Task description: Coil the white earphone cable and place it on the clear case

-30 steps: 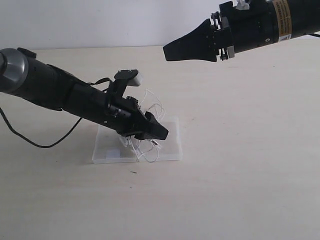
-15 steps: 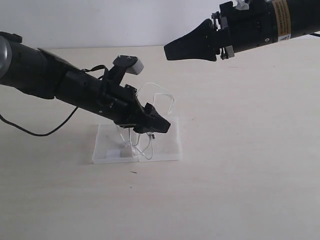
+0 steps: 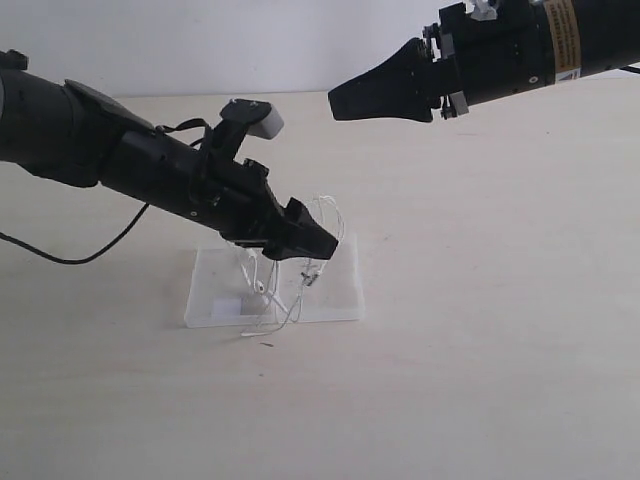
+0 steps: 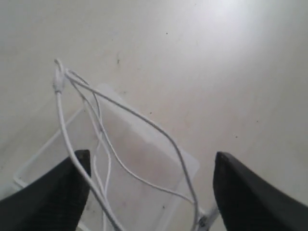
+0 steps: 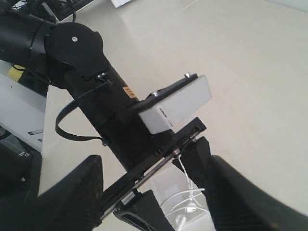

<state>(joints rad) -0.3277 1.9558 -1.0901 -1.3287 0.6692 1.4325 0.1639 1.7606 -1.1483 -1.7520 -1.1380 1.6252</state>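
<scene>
Two sets stand released: the left jaws, nearer, have the white earphone cable (image 4: 57, 82) draped across them, loops trailing down to the clear case (image 3: 335, 288) just below; the right jaws hang well apart, empty.

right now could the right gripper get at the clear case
Probably only its nearest edge: the left gripper hangs above the clear case, with the white earphone cable looping up to it.
</scene>
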